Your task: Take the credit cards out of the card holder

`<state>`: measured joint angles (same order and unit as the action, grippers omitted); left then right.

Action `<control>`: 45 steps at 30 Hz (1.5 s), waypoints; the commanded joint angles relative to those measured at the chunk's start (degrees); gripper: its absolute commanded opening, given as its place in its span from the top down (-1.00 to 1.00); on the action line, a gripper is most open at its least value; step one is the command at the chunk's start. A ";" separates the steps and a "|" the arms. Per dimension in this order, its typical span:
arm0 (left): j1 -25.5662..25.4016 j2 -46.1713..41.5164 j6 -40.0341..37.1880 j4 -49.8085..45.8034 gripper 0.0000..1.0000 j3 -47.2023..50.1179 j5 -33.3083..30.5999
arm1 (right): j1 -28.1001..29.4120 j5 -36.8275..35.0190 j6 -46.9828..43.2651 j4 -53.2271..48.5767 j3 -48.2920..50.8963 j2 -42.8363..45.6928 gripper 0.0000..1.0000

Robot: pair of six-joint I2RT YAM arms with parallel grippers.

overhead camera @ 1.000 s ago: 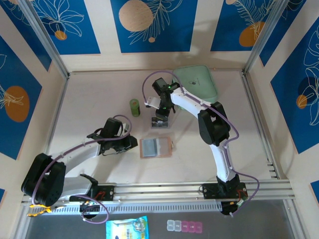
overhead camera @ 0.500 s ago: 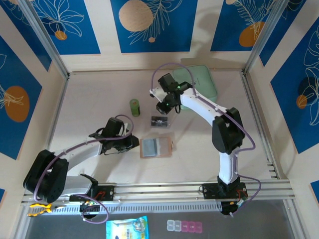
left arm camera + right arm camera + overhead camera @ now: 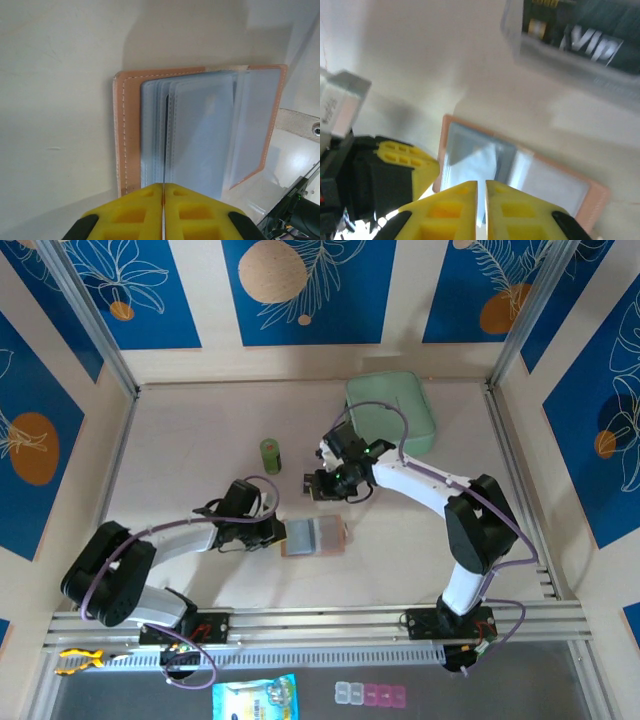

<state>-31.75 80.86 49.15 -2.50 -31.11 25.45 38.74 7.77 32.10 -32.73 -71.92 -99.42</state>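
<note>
We are holding our left gripper (image 3: 163, 187), fingers together, at the open card holder's (image 3: 200, 140) edge. Our right gripper (image 3: 481, 184), fingers together too, is hanging near it.

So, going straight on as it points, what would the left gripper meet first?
Probably the open card holder: the left gripper, jaws shut, points at its clear pockets' near edge; depth unclear.

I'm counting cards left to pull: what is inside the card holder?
The open card holder shows stacked grey-clear sleeves; no printed card shows through the top ones. The lower sleeves are covered, so cards there cannot be ruled out.
</note>
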 commanded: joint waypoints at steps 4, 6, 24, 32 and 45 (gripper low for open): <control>-0.43 0.64 -0.52 -1.05 0.88 0.50 -1.08 | 4.05 7.11 11.26 7.27 7.00 3.08 0.47; -0.48 0.11 -0.63 -1.28 0.89 0.62 -1.46 | 5.12 7.67 12.51 9.33 8.68 3.11 0.43; -0.41 1.67 -3.21 -4.66 0.91 -0.04 -3.98 | 6.82 8.88 17.28 11.90 8.79 -3.49 0.37; -0.42 2.62 -4.26 -5.14 0.91 -0.38 -3.71 | 6.87 8.39 16.79 11.10 7.85 -5.24 0.39; -0.36 2.72 -6.03 -7.38 0.92 -1.74 -5.24 | 6.87 6.33 14.73 8.59 7.43 -7.03 0.44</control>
<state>-31.79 82.48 44.60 -6.48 -31.77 22.24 45.28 14.79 47.99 -21.65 -63.00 -105.49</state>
